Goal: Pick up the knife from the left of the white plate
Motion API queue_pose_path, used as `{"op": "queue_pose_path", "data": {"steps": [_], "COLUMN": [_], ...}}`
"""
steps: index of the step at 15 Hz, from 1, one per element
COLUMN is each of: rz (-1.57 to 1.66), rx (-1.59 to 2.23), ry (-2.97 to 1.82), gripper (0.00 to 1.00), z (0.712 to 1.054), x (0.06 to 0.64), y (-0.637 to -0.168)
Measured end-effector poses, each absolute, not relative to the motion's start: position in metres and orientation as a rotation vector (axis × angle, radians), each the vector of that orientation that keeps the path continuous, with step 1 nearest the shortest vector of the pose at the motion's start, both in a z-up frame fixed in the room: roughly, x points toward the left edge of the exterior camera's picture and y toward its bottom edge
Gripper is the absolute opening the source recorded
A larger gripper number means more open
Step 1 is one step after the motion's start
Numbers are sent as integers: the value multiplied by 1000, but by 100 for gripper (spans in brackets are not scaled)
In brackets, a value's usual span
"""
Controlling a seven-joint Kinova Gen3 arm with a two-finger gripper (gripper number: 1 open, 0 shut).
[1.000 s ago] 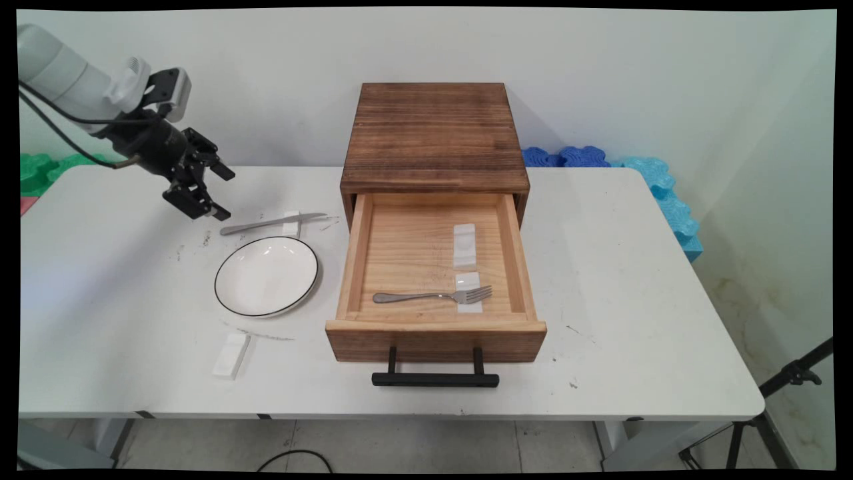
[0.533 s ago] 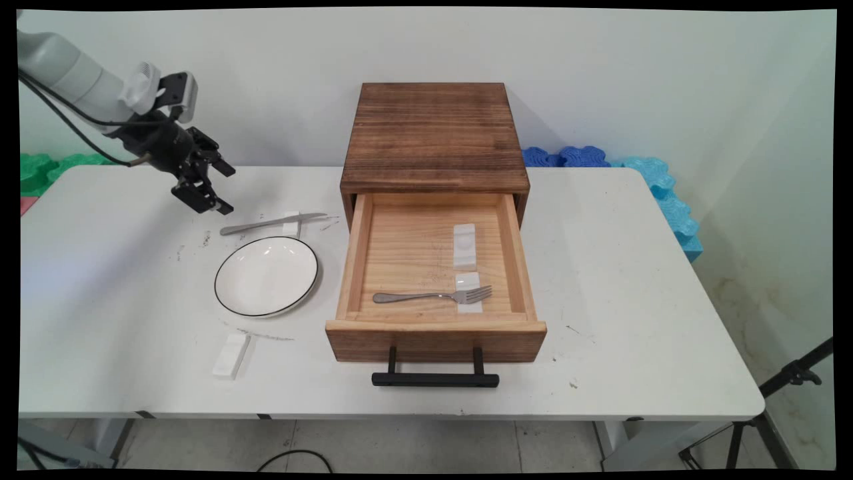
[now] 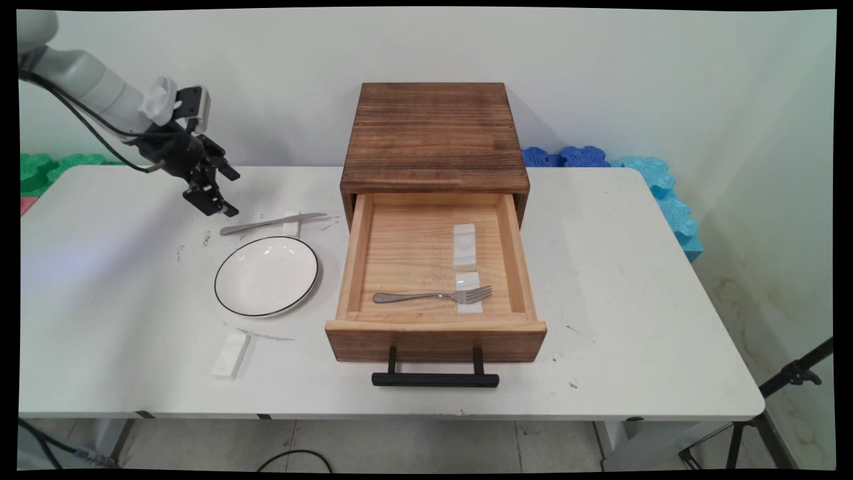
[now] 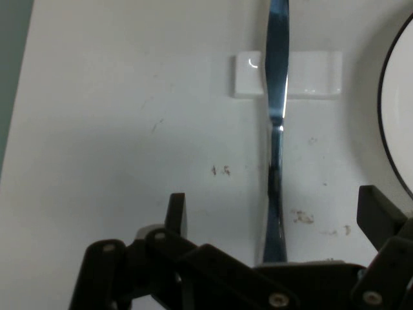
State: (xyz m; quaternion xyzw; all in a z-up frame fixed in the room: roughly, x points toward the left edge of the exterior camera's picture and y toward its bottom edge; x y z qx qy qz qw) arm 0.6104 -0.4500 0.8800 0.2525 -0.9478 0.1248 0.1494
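My black gripper hangs open well above the table at the far left, over the handle end of a metal knife. The knife lies flat with its blade across a small white rest. In the hand view the knife runs straight up between my two fingers, its blade crossing the white rest. Nothing is held. A white plate with a black rim sits just in front of the knife; its edge shows at the right of the hand view.
A dark wooden cabinet stands mid-table with its pale drawer pulled out, holding a fork and two white rests. Another white rest lies near the front left. Blue foam pieces sit at the back right, green ones at the back left.
The gripper has moved right and toward the back, closing in on the knife's handle end. Knife, plate and drawer stayed still.
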Motion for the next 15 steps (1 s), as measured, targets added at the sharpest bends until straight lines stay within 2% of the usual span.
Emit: {"op": "queue_pose_path", "data": {"steps": [15], "rz": [297], "rx": [651], "ry": [-2754], "gripper": [100], "z": [827], "x": [594], "y": [-484]}}
